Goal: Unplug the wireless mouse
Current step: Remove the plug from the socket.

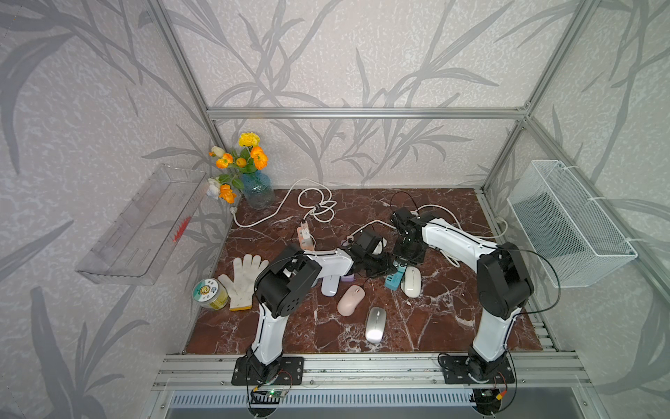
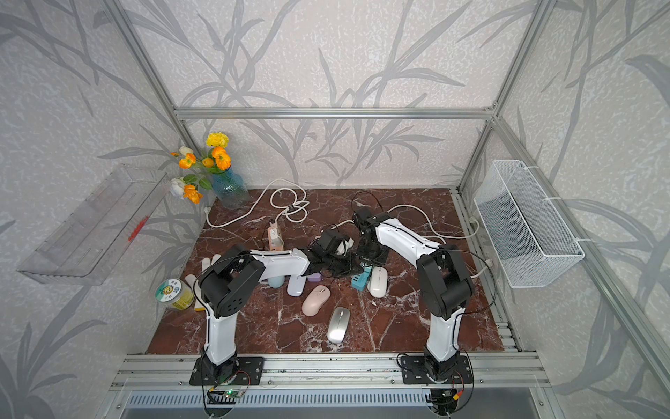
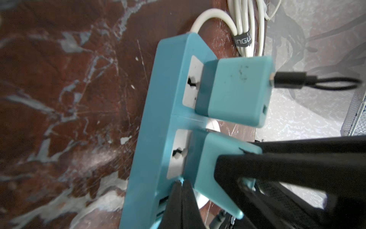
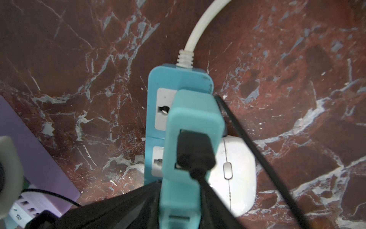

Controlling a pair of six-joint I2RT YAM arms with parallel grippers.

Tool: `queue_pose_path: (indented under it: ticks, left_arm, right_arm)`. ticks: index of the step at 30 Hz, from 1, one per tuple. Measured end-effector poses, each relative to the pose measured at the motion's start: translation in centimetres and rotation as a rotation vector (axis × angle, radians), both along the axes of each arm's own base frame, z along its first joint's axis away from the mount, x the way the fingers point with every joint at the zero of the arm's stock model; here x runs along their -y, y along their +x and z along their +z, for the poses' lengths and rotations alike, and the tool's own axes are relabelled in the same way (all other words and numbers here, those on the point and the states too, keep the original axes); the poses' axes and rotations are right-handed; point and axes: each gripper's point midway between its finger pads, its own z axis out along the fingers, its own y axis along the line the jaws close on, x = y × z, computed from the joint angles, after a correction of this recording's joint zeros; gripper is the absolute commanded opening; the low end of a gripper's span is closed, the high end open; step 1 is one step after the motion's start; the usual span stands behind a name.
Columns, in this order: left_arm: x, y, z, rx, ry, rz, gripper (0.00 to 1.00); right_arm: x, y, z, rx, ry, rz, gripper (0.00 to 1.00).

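Marble tabletop (image 1: pixel 435 326), white mouse (image 4: pixel 235 174) just beside right end effector (image 1: pixel 400 267) pinching teal charger (image 3: pixel 206 152), left end effector (image 3: pixel 181 198) pressed together

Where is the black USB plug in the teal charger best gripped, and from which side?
Grip the black USB plug by its rigid housing, across its flat faces, not the thin cable. Come from above: it stands straight out of the teal charger, away from the power strip, so it probably pulls out along that line.

Teal pwr strip (image 3: pixel 150 119) w/ adapter (image 3: pixel 237 91) holding black cable (image 3: pixel 289 81)
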Motion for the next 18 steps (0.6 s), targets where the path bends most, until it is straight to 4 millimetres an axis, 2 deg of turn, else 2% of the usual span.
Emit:
queue_pose_path:
  ticks: [4,10,15,18]
  left_arm:
    - [0.2,0.4,0.0,0.004,0.0,0.004,0.0]
    - [0.5,0.9,-0.1,0.009,0.001,0.007,0.0]
    - [0.5,1.0,-0.1,0.016,0.004,0.01,0.0]
    - [0.1,1.1,0.2,0.038,0.016,0.018,0.0]
  right_arm:
    - [0.1,-0.2,0.6,0.003,0.002,0.007,0.13]
    - [-0.2,-0.4,3.5,0.038,0.041,0.032,0.11]
    - [0.0,-0.8,4.3,0.043,0.043,0.051,0.11]
    - [0.5,-0.8,5.6,0.079,0.057,0.079,0.08]
